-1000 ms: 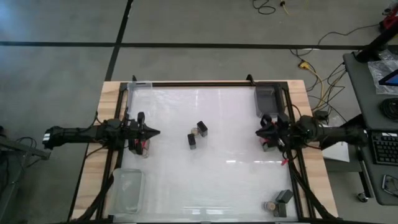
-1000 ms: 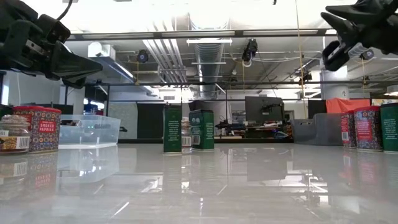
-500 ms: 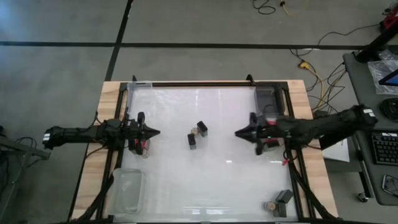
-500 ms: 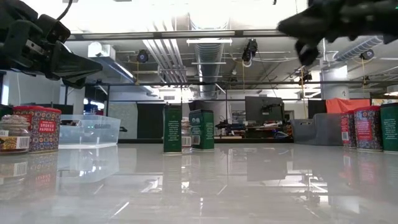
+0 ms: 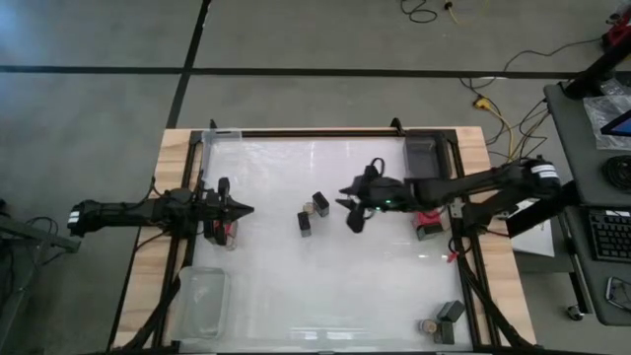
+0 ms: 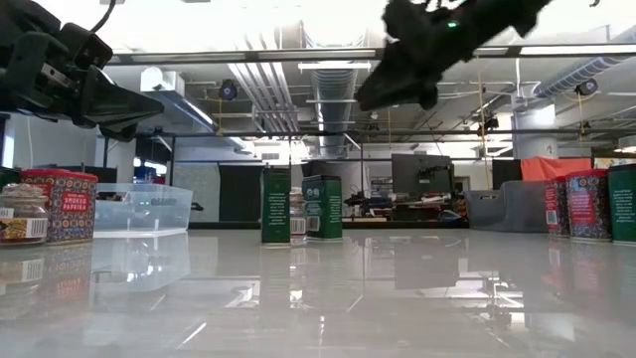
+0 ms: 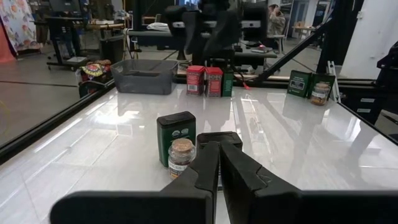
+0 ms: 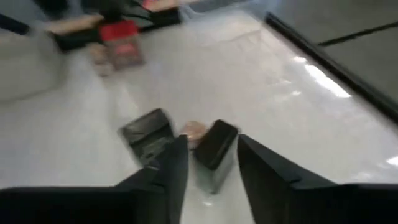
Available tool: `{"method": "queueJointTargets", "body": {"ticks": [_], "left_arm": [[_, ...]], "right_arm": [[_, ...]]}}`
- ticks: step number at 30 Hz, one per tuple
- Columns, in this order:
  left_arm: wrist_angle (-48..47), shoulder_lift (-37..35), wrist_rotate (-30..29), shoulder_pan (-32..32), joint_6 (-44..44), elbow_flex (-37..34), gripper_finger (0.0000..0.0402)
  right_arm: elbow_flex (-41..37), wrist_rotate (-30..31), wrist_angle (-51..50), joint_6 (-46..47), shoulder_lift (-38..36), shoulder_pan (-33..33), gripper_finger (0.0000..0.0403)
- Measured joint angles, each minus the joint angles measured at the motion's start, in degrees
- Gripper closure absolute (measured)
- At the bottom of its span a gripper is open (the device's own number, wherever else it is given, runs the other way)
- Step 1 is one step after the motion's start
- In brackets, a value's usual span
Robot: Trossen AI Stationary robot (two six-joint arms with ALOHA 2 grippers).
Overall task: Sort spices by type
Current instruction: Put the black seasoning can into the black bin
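Two black boxy spice tins (image 5: pixel 320 202) (image 5: pixel 304 223) and a round tan-topped jar (image 5: pixel 308 210) stand upright together at the table's middle; the left wrist view shows the same tins (image 7: pixel 176 130) and jar (image 7: pixel 181 155). My right gripper (image 5: pixel 350 207) is open and hovers above the table just right of this cluster. In its wrist view one black tin (image 8: pixel 214 149) lies ahead, between the fingers (image 8: pixel 211 140). My left gripper (image 5: pixel 244 209) is shut and waits above the left side, beside a red tin (image 5: pixel 229 234). More red tins (image 5: pixel 426 229) stand at the right.
A clear tray (image 5: pixel 202 301) sits at the near left corner, another (image 5: pixel 219 138) at the far left, and a grey bin (image 5: pixel 424 156) at the far right. A jar (image 5: pixel 429 327) and two black tins (image 5: pixel 451 314) stand at the near right corner.
My right gripper has swung from the table's right edge toward the left, stretching out over the table until it hangs beside the middle cluster of tins. The spices have stayed in place.
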Motion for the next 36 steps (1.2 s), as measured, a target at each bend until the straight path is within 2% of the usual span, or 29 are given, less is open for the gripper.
{"method": "queueJointTargets", "body": {"ticks": [7,15,21,26,32,36], "left_arm": [[0.0,0.0,0.0,0.0,0.0,0.0,0.0401],[0.0,0.0,0.0,0.0,0.0,0.0,0.0401],[0.0,0.0,0.0,0.0,0.0,0.0,0.0401],[0.0,0.0,0.0,0.0,0.0,0.0,0.0401],[0.0,0.0,0.0,0.0,0.0,0.0,0.0401],[0.0,0.0,0.0,0.0,0.0,0.0,0.0401]], "right_arm": [[10.7,1.1,-9.8,6.5,6.4,0.5,0.0173],[18.2,3.0,-20.5,9.1,10.1,0.4,0.0115],[19.0,3.2,-20.6,8.7,14.2,-5.7,0.0098],[19.0,-5.9,-20.0,13.1,18.3,-11.1,0.0099],[19.0,-6.9,-17.9,13.1,21.5,-8.9,0.0104],[19.1,-5.3,-16.5,13.0,22.1,-6.3,0.0091]]}}
